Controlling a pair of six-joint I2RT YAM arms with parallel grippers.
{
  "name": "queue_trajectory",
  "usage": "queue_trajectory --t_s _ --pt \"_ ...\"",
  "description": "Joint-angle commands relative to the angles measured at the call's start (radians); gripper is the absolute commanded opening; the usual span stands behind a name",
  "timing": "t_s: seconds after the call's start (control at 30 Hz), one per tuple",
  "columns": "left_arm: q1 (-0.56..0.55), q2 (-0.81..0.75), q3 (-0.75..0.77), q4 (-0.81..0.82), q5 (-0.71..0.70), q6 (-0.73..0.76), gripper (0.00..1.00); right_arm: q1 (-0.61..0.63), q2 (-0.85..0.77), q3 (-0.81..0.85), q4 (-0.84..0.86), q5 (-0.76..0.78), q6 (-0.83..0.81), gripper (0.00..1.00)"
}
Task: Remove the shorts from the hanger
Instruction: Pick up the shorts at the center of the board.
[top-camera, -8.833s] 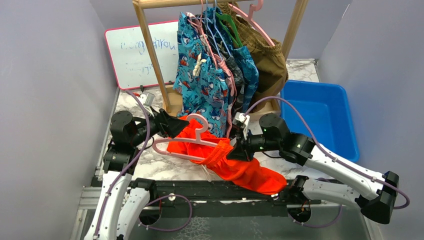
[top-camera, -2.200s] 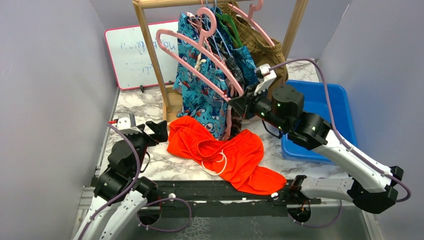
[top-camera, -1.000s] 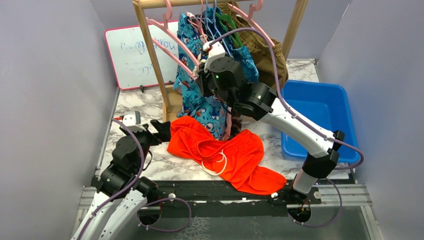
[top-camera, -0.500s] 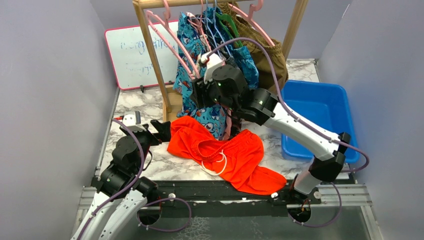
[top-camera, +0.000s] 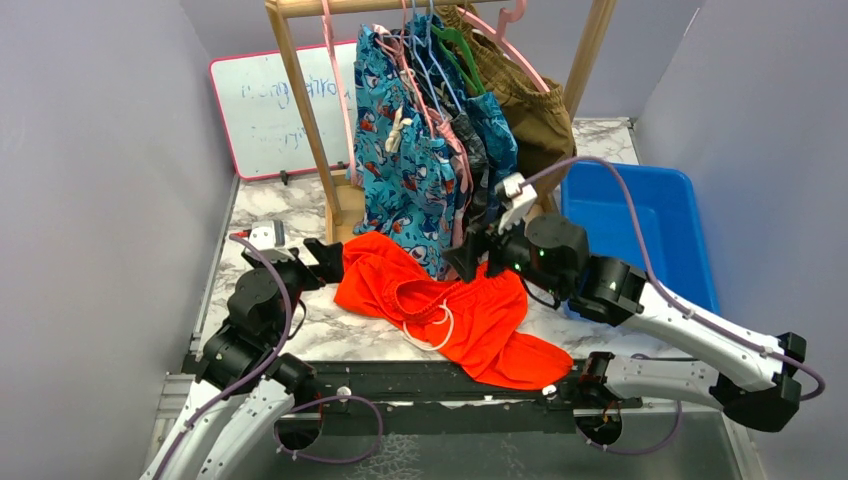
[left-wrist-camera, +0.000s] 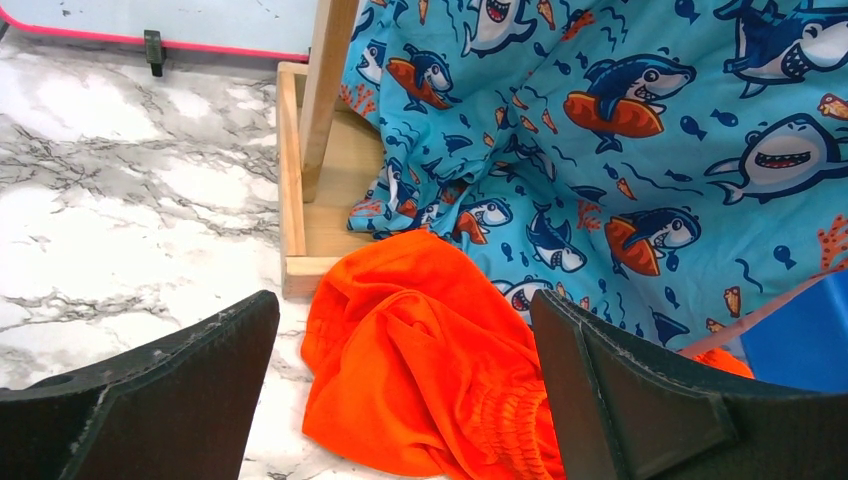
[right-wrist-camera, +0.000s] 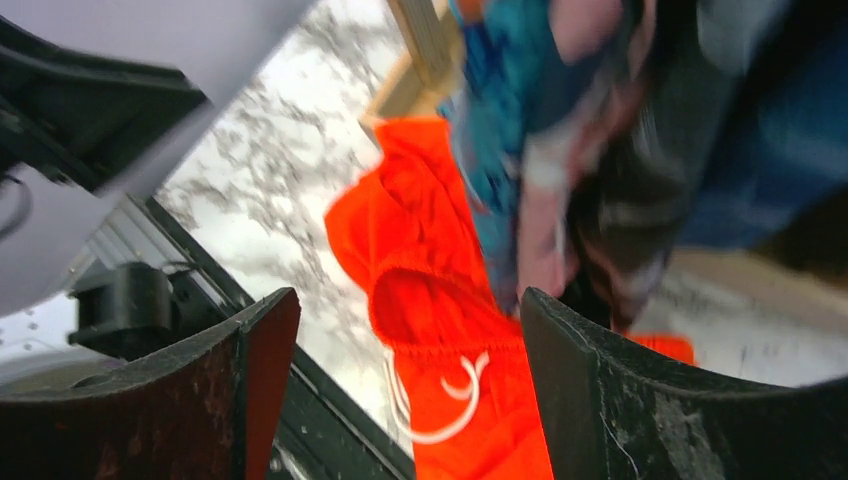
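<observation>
Orange shorts (top-camera: 440, 305) lie crumpled on veined marble (top-camera: 325, 332); left gripper (top-camera: 322, 262) and right gripper (top-camera: 468, 262) gape empty.

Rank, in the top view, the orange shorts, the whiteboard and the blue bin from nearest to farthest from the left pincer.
1. The orange shorts, right beside the left pincer.
2. The whiteboard, at the back left.
3. The blue bin, far across on the right.
</observation>
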Motion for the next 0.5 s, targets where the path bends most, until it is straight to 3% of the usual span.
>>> queue_trajectory --t_s 0.0,0.2,0.33,0.47 --pt "0.001 0.011 0.01 0.005 0.024 0.0 0.99 0.005 -0.079 -0.225 -0.022 0.081 0.197 0.83" --pt "0.001 0.026 0.011 0.006 0.024 0.0 0.99 0.005 -0.075 -0.444 -0.008 -0.001 0.532 0.81" --pt "0.001 0.035 0.012 0.006 0.029 0.0 0.99 0.008 0.02 -0.469 0.086 -0.033 0.726 0.81" --pt "0.001 0.036 0.011 0.006 0.033 0.0 0.99 0.056 0.193 -0.36 0.035 0.081 0.861 0.84"
